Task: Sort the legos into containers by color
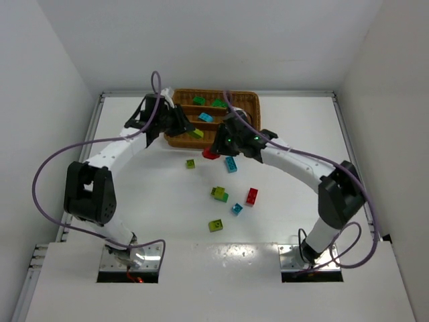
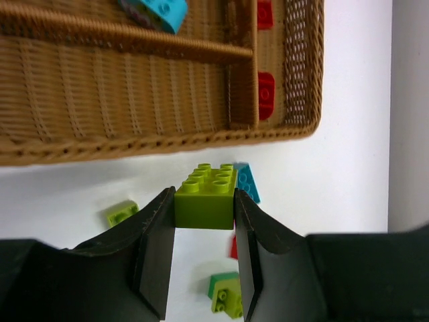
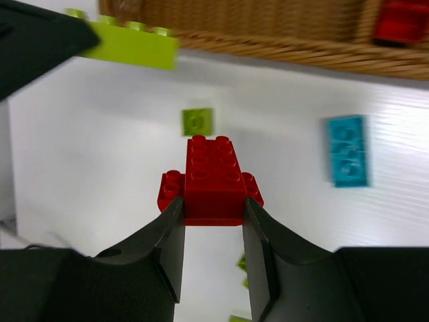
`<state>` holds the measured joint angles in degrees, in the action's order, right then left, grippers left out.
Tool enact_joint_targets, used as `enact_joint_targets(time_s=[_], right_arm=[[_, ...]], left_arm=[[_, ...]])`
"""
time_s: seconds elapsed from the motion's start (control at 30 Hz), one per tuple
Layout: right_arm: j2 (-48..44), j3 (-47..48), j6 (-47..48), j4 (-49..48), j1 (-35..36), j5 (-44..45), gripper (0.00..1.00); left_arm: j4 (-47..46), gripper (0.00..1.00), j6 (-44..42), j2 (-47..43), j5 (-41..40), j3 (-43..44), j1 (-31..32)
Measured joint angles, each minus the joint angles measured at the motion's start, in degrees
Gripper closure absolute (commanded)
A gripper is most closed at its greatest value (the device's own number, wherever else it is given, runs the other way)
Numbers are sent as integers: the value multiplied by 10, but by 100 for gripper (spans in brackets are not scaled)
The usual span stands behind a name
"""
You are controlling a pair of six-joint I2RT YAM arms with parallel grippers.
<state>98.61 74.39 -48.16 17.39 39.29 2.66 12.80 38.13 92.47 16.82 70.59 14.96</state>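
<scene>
The brown wicker tray (image 1: 242,100) lies at the far middle of the table. My left gripper (image 1: 188,129) is shut on a yellow-green brick (image 2: 206,193) and holds it just in front of the tray's near rim (image 2: 154,142). My right gripper (image 1: 216,149) is shut on a red clump of two stacked bricks (image 3: 214,176), raised over the table near the tray's front. The tray holds two green bricks (image 1: 199,100), a cyan brick (image 2: 161,9) and two red bricks (image 2: 265,94) in the crosswise section.
Loose on the table lie a small yellow-green brick (image 1: 190,163), a cyan brick (image 1: 231,164), a green and yellow-green clump (image 1: 218,194), a red brick (image 1: 251,196), a small cyan brick (image 1: 236,208) and a yellow-green brick (image 1: 215,225). White walls stand on three sides.
</scene>
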Motion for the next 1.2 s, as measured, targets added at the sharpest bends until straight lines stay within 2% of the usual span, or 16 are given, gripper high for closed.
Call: enact_joint_targets(time_s=[0.17, 0.47, 0.5, 0.57, 0.6, 0.7, 0.83, 0.9, 1.07, 1.2], right_arm=[[-78, -40, 13, 42, -38, 64, 90], [-165, -101, 25, 90, -90, 125, 90], [-168, -106, 26, 94, -93, 126, 90], [-172, -113, 28, 101, -97, 127, 90], [-172, -115, 28, 103, -100, 126, 90], [-173, -118, 30, 107, -108, 122, 90], [-176, -118, 31, 108, -115, 112, 90], [-176, -118, 34, 108, -115, 107, 90], [-176, -118, 38, 108, -116, 99, 90], [-172, -118, 36, 107, -116, 98, 90]], left_arm=[[17, 100, -14, 43, -37, 63, -3], [21, 100, -22, 188, -11, 155, -26], [22, 81, -22, 202, -8, 162, -27], [29, 53, -22, 228, 0, 176, -29], [33, 33, -24, 238, 3, 183, -30], [42, 16, -32, 252, 16, 191, -31], [49, 14, -38, 248, 32, 193, -31], [59, 18, -46, 236, 40, 191, -30], [72, 18, -63, 142, 57, 137, -15], [61, 6, -59, 64, 75, 87, 42]])
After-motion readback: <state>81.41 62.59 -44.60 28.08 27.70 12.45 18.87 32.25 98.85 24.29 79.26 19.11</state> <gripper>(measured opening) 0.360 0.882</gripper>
